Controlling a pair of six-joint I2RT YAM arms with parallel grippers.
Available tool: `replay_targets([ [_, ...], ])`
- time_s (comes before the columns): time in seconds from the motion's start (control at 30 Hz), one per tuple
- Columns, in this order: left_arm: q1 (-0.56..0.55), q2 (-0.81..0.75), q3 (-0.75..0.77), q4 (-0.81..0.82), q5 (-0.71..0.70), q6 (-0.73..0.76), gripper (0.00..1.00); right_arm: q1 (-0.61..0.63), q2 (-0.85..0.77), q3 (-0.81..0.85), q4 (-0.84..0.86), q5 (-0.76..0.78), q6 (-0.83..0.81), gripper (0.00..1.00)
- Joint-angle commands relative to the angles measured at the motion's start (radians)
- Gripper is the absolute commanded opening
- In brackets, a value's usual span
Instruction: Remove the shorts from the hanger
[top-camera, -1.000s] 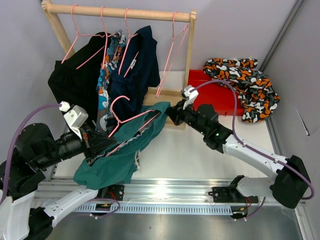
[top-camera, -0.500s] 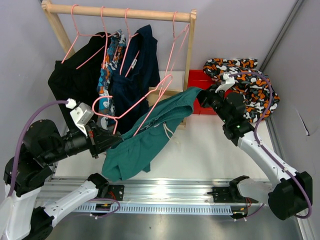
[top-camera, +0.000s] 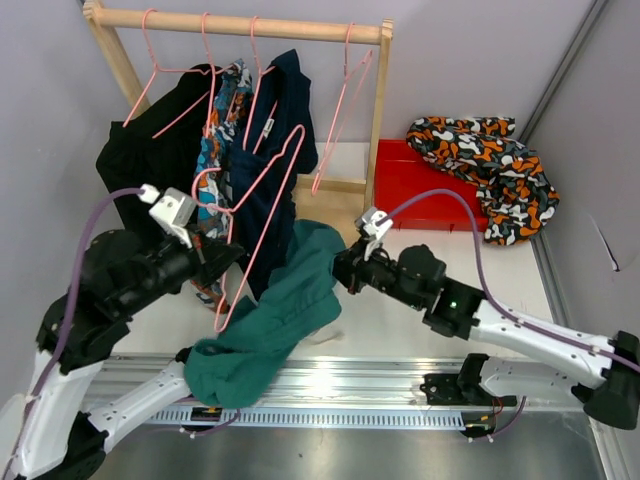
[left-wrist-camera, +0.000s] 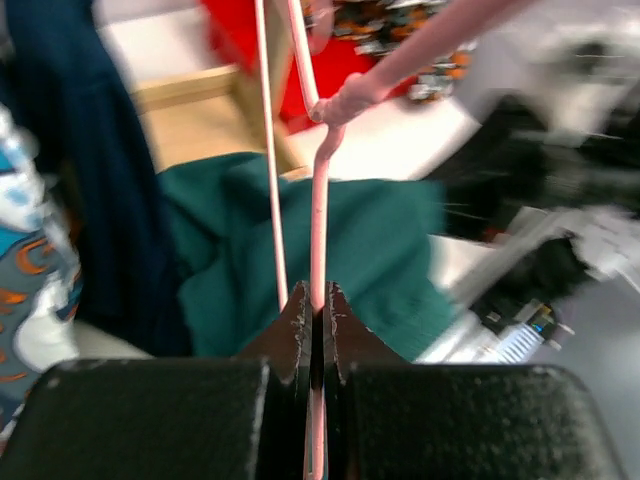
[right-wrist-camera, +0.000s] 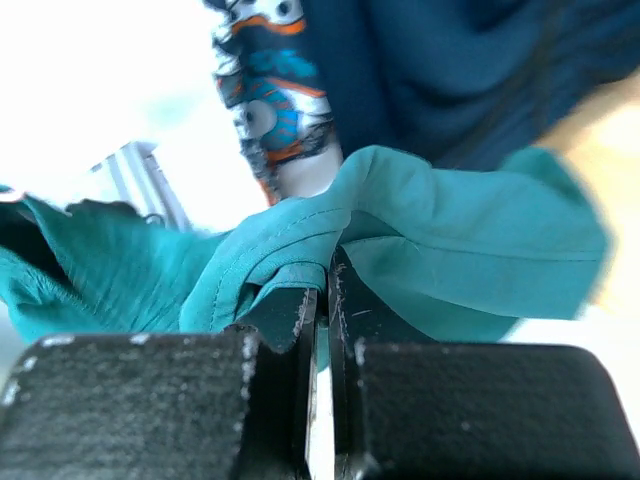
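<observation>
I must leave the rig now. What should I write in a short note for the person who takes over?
The left gripper is shut on the pink hanger, held up before the rack.
The right gripper is shut on the teal shorts.
Done: the black-orange-white shorts lie on the red box. The teal pair looks about off its hanger; I cannot tell if fully.
Left: the black shorts, blue patterned shorts and navy shorts hang on the rack.

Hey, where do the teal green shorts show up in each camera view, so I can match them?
Top external: teal green shorts low centre, draped between the arms.
Left wrist: shorts mid-frame, behind the pink hanger.
Right wrist: shorts across the middle, a fold pinched in its jaws.
Shared landmark: navy shorts, upper centre on top, left edge on left wrist, top right on right wrist.
</observation>
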Motion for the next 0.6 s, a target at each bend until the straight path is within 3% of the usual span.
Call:
replay_targets([
  [0.0, -0.004, 0.044, -0.067, 0.052, -0.198, -0.039, 0.00, 0.020, -0.110, 0.080, -0.025, 0.203, -0.090, 0.00],
  [0.03, -0.004, 0.041, -0.086, 0.043, -0.200, -0.039, 0.00, 0.018, -0.124, 0.106, -0.065, 0.307, -0.113, 0.00],
  [0.17, -0.004, -0.020, -0.192, 0.040, -0.172, -0.053, 0.00, -0.079, -0.131, 0.314, -0.093, 0.489, -0.231, 0.00],
  [0.37, -0.004, -0.103, -0.330, 0.049, -0.105, -0.094, 0.00, -0.605, 0.108, 0.673, -0.141, 0.331, -0.169, 0.00],
  [0.4, -0.004, -0.109, -0.336, 0.049, -0.097, -0.099, 0.00, -0.668, 0.157, 0.801, -0.141, 0.302, -0.152, 0.00],
  [0.43, -0.004, -0.112, -0.342, 0.049, -0.084, -0.104, 0.00, -0.772, 0.273, 0.877, -0.147, 0.267, -0.132, 0.00],
  [0.5, -0.004, -0.115, -0.339, 0.041, -0.082, -0.110, 0.00, -0.857, 0.410, 1.036, -0.177, 0.212, -0.092, 0.00],
  [0.57, -0.004, -0.114, -0.321, 0.037, -0.088, -0.114, 0.00, -0.911, 0.659, 1.349, -0.263, 0.201, -0.092, 0.00],
])
